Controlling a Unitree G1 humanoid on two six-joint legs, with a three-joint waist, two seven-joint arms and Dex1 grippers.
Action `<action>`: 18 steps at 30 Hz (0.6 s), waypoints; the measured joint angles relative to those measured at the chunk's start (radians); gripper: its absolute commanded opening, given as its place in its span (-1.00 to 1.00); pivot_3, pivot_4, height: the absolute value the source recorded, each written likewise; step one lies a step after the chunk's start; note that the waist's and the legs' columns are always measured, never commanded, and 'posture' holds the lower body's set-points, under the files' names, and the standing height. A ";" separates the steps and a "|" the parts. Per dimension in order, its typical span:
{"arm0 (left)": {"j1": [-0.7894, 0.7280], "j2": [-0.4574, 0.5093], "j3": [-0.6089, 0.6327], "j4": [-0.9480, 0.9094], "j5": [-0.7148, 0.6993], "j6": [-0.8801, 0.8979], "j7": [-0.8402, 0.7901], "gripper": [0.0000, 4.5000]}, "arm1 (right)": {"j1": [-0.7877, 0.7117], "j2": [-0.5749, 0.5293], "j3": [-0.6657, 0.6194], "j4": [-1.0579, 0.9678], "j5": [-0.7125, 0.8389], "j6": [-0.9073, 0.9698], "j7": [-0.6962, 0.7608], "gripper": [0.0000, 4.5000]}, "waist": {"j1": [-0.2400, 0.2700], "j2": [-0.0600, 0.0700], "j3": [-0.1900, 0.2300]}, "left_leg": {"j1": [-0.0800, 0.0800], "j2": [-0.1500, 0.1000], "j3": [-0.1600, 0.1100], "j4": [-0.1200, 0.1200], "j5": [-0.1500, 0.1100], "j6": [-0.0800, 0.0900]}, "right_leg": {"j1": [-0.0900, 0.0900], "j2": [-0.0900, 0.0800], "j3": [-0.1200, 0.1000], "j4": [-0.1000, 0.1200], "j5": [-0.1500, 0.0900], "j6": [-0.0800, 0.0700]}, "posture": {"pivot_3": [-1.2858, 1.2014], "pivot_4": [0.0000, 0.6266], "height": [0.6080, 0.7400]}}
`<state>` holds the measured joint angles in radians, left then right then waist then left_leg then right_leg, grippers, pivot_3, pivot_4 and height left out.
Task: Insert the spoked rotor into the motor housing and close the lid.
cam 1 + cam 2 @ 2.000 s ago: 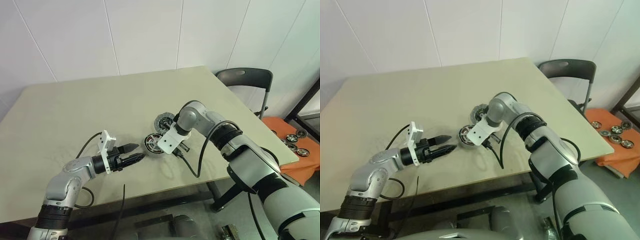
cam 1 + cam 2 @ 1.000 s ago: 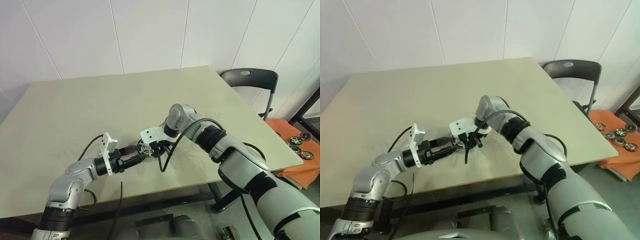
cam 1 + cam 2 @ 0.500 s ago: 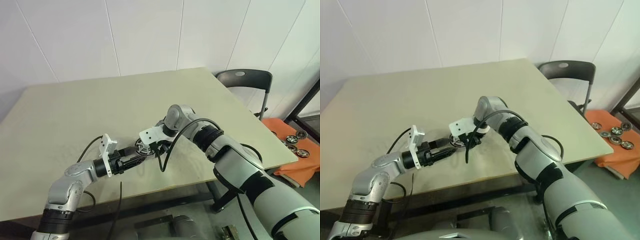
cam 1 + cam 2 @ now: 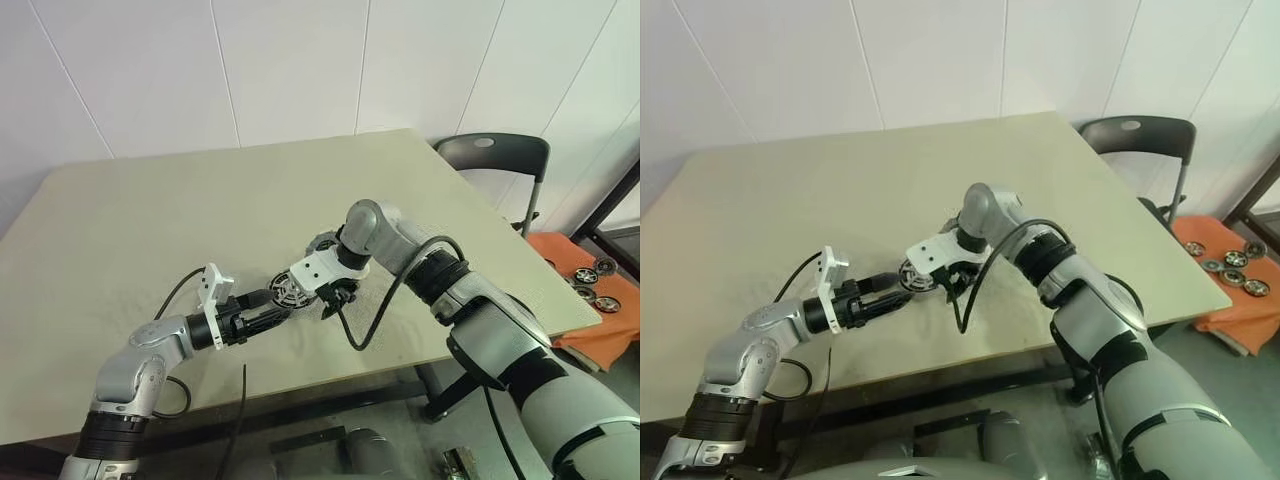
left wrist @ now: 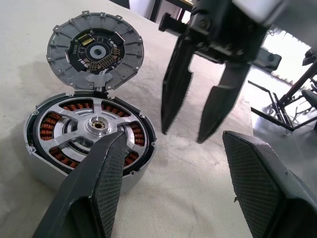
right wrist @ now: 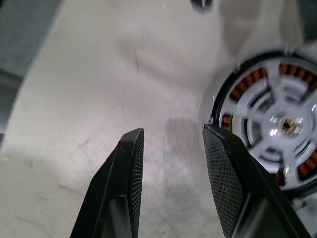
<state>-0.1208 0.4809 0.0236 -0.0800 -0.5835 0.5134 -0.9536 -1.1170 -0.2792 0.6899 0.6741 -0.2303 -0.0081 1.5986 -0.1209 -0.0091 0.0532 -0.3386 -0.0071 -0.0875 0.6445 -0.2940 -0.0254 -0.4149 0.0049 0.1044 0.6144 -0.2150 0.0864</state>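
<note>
- The spoked rotor (image 5: 94, 131) sits inside the motor housing (image 5: 49, 171) near the bench's (image 4: 150, 220) front edge, partly hidden by a left finger.
- The lid (image 5: 95, 52) lies touching the motor housing, uncovered.
- Left claw (image 5: 183, 183) gapes wide, empty, one finger overlapping the motor housing.
- Right claw (image 5: 190, 131) hangs parted, empty, just beside it.

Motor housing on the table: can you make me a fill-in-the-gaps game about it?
1. The spoked rotor sits ____ the motor housing.
2. Between its spokes you see ____-coloured windings.
3. The lid lies on the ____, next to the motor housing.
4. The right pincer is open and holds ____.
Missing words: inside; copper; table; nothing.
</note>
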 measured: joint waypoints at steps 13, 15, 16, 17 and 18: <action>0.002 0.059 0.001 0.004 0.032 -0.063 -0.043 0.46 | 0.021 -0.034 -0.007 0.099 -0.138 -0.499 -0.291 -0.13 | -0.002 0.000 0.000 | 0.000 0.000 0.001 0.000 0.000 0.000 | 0.001 0.000 0.000 -0.001 -0.002 -0.003 | 0.03 -1.00 1.00; 0.005 0.091 0.001 0.004 0.053 -0.091 -0.061 0.46 | 0.025 -0.035 0.003 0.129 -0.160 -0.527 -0.307 -0.13 | -0.003 0.000 0.000 | 0.001 0.000 0.001 0.000 0.000 0.000 | 0.001 0.000 0.000 -0.001 -0.002 -0.003 | 0.03 -1.00 1.00; 0.009 0.104 0.001 0.004 0.062 -0.104 -0.072 0.46 | 0.027 -0.034 0.004 0.140 -0.166 -0.536 -0.310 -0.13 | -0.003 0.000 0.000 | 0.001 0.000 0.001 0.000 0.000 0.000 | 0.001 0.000 0.000 -0.001 -0.002 -0.003 | 0.03 -1.00 1.00; 0.011 0.113 0.001 0.004 0.068 -0.110 -0.081 0.46 | 0.027 -0.034 0.004 0.145 -0.171 -0.542 -0.311 -0.13 | -0.003 0.000 0.000 | 0.001 0.000 0.001 0.000 0.000 0.000 | 0.001 0.000 0.000 -0.001 -0.002 -0.003 | 0.03 -1.00 1.00; 0.015 0.128 0.001 0.004 0.072 -0.112 -0.094 0.46 | 0.027 -0.031 0.003 0.149 -0.175 -0.547 -0.314 -0.13 | -0.003 0.000 0.000 | 0.001 0.000 0.001 0.000 0.000 0.000 | 0.001 0.000 0.000 0.000 -0.002 -0.003 | 0.03 -1.00 1.00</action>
<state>-0.1061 0.6093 0.0245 -0.0762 -0.5115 0.4018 -1.0473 -1.0900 -0.3102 0.6934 0.8233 -0.4055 -0.5547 1.2847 -0.1238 -0.0090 0.0533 -0.3380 -0.0071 -0.0865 0.6443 -0.2940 -0.0254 -0.4143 0.0048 0.1048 0.6139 -0.2167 0.0833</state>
